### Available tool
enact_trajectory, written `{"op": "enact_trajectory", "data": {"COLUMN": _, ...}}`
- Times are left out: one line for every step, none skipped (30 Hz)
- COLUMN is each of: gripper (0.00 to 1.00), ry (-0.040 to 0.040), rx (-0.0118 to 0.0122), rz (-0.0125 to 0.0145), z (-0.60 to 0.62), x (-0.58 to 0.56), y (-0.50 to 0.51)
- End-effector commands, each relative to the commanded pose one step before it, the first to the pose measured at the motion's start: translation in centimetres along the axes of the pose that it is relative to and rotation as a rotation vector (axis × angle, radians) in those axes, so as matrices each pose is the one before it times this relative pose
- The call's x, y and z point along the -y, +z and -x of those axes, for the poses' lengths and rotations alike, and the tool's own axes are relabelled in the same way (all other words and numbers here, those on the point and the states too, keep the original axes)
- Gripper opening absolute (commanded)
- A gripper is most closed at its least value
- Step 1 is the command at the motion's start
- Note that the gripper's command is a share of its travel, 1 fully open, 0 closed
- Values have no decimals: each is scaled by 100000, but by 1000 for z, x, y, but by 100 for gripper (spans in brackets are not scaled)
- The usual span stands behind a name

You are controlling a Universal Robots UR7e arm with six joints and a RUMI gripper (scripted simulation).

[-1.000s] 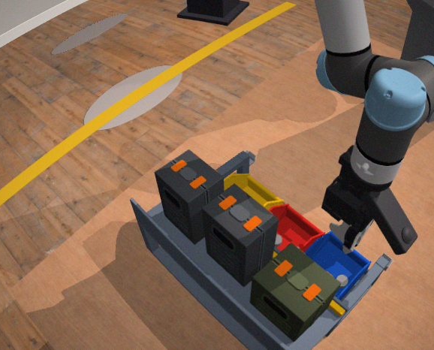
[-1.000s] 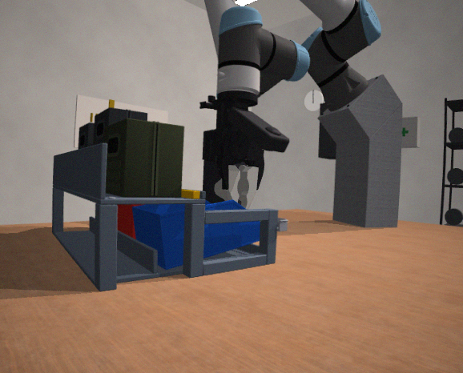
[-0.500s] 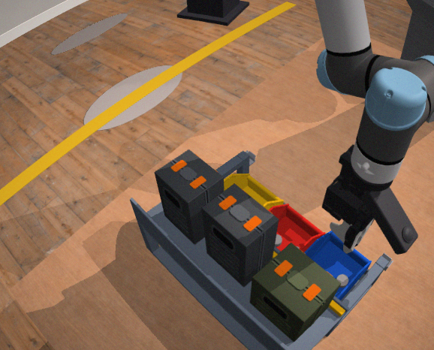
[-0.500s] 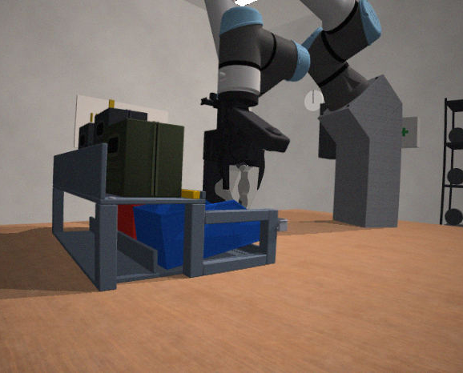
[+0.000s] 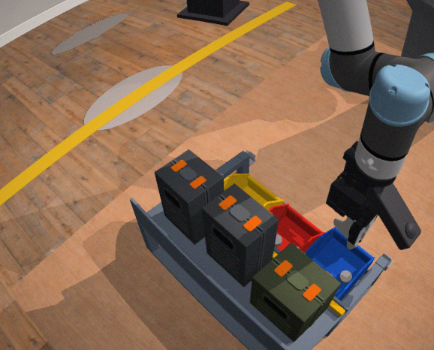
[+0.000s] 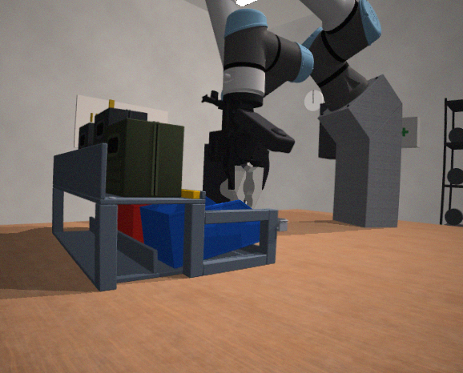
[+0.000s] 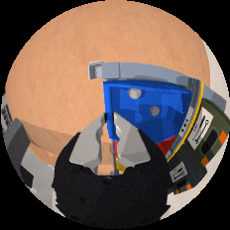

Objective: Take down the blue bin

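Note:
The blue open bin is at the right end of the grey shelf, on its lower level. In the exterior view its front is tilted up, and its low back corner is near the shelf bottom. A round grey part lies inside, and a second round part shows in the wrist view. My gripper points down and is shut on the bin's front wall. The contact is partly hidden.
A red bin stands beside the blue one, then a yellow bin. A green case and two dark cases stand on the upper level. A shelf end rail runs close beside the blue bin.

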State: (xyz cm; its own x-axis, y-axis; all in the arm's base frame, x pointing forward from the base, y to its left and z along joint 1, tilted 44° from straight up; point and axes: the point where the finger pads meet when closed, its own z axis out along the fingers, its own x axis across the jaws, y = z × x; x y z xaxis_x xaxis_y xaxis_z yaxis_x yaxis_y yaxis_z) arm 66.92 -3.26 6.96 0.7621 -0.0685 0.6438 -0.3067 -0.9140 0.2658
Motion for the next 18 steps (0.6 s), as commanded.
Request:
{"op": "enact_trajectory", "data": {"gripper": 0, "ry": 10, "rx": -163, "rz": -38, "z": 806, "x": 16, "y": -54}}
{"op": "enact_trajectory", "data": {"gripper": 0, "ry": 0, "rx": 0, "rz": 0, "z": 0, "x": 0, "y": 0}}
{"op": "enact_trajectory", "data": {"gripper": 0, "ry": 0, "rx": 0, "rz": 0, "z": 0, "x": 0, "y": 0}}
{"op": "enact_trajectory", "data": {"gripper": 0, "ry": 0, "rx": 0, "rz": 0, "z": 200, "x": 0, "y": 0}}
{"op": "enact_trajectory", "data": {"gripper": 0, "ry": 0, "rx": 0, "rz": 0, "z": 209, "x": 0, "y": 0}}
{"op": "enact_trajectory", "data": {"gripper": 0, "ry": 0, "rx": 0, "rz": 0, "z": 219, "x": 0, "y": 0}}
{"op": "enact_trajectory", "data": {"gripper": 0, "ry": 0, "rx": 0, "rz": 0, "z": 227, "x": 0, "y": -1}}
{"op": "enact_trajectory", "data": {"gripper": 0, "ry": 0, "rx": 0, "rz": 0, "z": 236, "x": 0, "y": 1}}
{"op": "enact_trajectory", "data": {"gripper": 0, "ry": 0, "rx": 0, "rz": 0, "z": 243, "x": 0, "y": -1}}
{"op": "enact_trajectory", "data": {"gripper": 0, "ry": 0, "rx": 0, "rz": 0, "z": 252, "x": 0, "y": 1}}
{"op": "enact_trajectory", "data": {"gripper": 0, "ry": 0, "rx": 0, "rz": 0, "z": 259, "x": 0, "y": -1}}
{"op": "enact_trajectory", "data": {"gripper": 0, "ry": 0, "rx": 0, "rz": 0, "z": 267, "x": 0, "y": 1}}
{"op": "enact_trajectory", "data": {"gripper": 0, "ry": 0, "rx": 0, "rz": 0, "z": 274, "x": 0, "y": 0}}
{"op": "enact_trajectory", "data": {"gripper": 0, "ry": 0, "rx": 0, "rz": 0, "z": 281, "x": 0, "y": 0}}
{"op": "enact_trajectory", "data": {"gripper": 0, "ry": 0, "rx": 0, "rz": 0, "z": 287, "x": 0, "y": 0}}
{"op": "enact_trajectory", "data": {"gripper": 0, "ry": 0, "rx": 0, "rz": 0, "z": 292, "x": 0, "y": -1}}
{"op": "enact_trajectory", "data": {"gripper": 0, "ry": 0, "rx": 0, "rz": 0, "z": 298, "x": 0, "y": 1}}
{"op": "enact_trajectory", "data": {"gripper": 0, "ry": 0, "rx": 0, "rz": 0, "z": 302, "x": 0, "y": 0}}
